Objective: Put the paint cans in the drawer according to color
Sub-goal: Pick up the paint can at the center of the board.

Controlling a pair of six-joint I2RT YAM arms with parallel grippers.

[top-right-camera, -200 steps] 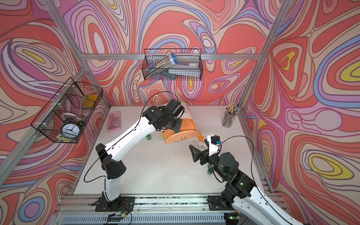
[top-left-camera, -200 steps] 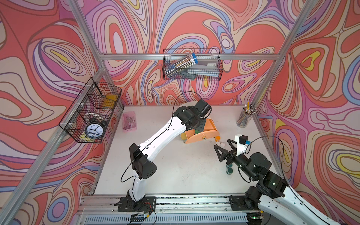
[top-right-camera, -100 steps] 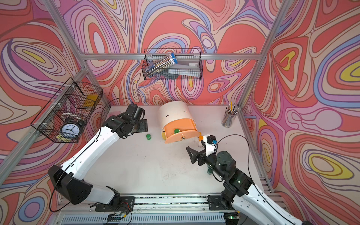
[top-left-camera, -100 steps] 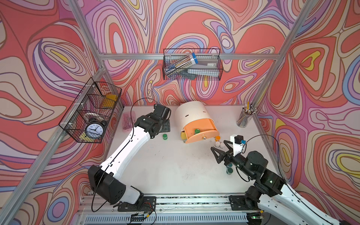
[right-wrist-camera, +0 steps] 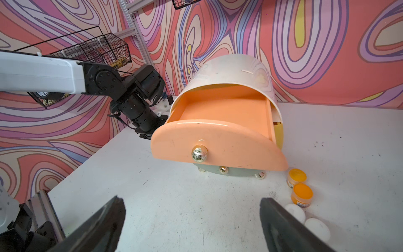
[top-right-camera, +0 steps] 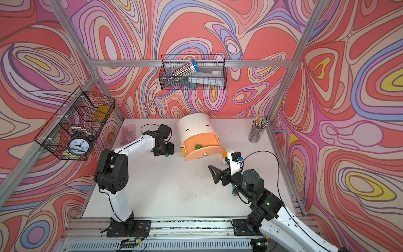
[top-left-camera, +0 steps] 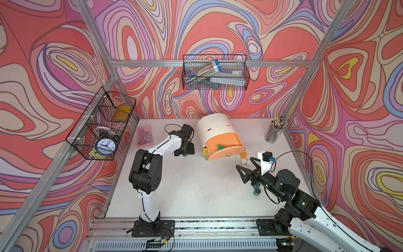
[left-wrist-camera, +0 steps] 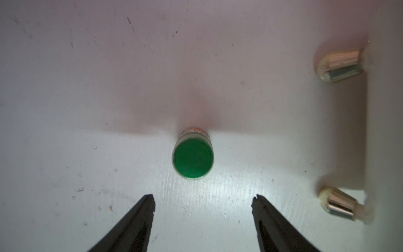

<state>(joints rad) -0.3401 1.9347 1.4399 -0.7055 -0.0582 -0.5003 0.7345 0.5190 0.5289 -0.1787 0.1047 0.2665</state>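
Left gripper [left-wrist-camera: 202,197], jaws apart, had left the chest [top-left-camera: 214,128] and hovered over a green paint can [left-wrist-camera: 193,158] on the white table [top-left-camera: 196,192] between swirly walls [top-left-camera: 218,32]. Another green can [top-left-camera: 220,147] lay in the open peach drawer [top-left-camera: 226,153]. Right gripper [right-wrist-camera: 193,203] stayed open.

Noted the cream arch-shaped chest [top-right-camera: 194,128] toward the back of the white table [top-right-camera: 174,196]. Its peach top drawer [top-right-camera: 213,150] was pulled out, and one green paint can [top-right-camera: 197,146] stood inside. The left gripper [top-right-camera: 164,152] pointed down just beside the chest, over a second green paint can [top-right-camera: 167,155]. We saw only a sliver of that can, and the jaws were hidden. The right gripper [top-right-camera: 217,162] hung before the drawer front, jaws spread wide with nothing between them. An orange paint can [top-right-camera: 224,154] sat just beyond it. A teal paint can [top-right-camera: 234,192] lay under that arm. The cup of pencils [top-right-camera: 255,134] stood in the far right corner.
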